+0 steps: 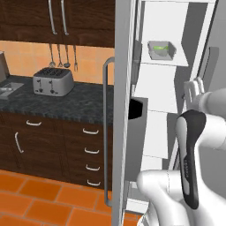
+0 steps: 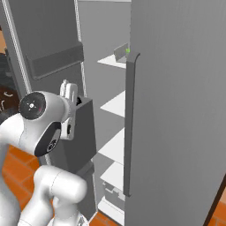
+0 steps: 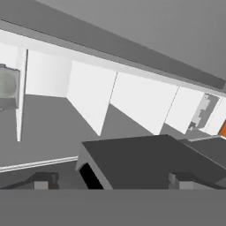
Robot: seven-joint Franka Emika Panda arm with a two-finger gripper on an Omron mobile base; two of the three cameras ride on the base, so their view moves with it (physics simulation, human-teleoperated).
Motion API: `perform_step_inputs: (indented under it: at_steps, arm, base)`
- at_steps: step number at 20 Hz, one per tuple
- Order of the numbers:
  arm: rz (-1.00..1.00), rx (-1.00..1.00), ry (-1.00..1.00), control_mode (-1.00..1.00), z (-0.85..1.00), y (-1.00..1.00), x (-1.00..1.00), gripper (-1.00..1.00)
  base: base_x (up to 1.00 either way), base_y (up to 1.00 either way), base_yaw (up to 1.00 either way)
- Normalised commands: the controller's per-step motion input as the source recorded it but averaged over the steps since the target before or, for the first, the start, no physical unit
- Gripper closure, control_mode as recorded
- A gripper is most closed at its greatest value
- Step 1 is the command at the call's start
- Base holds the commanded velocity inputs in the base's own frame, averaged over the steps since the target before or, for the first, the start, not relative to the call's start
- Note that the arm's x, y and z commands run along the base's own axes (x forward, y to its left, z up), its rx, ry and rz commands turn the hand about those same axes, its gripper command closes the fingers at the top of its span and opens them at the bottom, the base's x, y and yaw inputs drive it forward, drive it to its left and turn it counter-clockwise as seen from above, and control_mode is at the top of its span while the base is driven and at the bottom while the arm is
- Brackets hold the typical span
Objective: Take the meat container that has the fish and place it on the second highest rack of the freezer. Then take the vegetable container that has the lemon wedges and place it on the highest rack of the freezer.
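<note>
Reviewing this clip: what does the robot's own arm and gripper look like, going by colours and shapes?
The arm has glossy white, rounded, tube-like links with dark charcoal panels at the joints; in the right base view one joint ends in a round dark cap. No cables show. The gripper has two small, blocky dark grey fingertips.

arm is seen bent up at the elbow, wrist raised, gripper (image 3: 110,181) spread wide with nothing held between the fingertips (image 3: 42,181)
</note>
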Motion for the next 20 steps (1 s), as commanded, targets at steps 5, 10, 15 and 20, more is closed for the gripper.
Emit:
perform_step_inputs:
  at_steps: [5,10,15,20]
  arm:
    - [0.00,0.00,0.01,1.00,-0.07,0.06,-0.02,-1.00]
    - [0.00,0.00,0.00,1.00,0.00,0.00,0.00,-1.00]
    - [0.00,0.00,0.00,1.00,0.00,0.00,0.00,-1.00]
    - [0.00,0.00,0.00,1.00,0.00,0.00,0.00,-1.00]
  base:
    - [-0.03,0.14,0.01]
    - [-0.27,0.24,0.18]
    - [-0.49,-0.73,0.36]
    - [-0.65,-0.38,0.55]
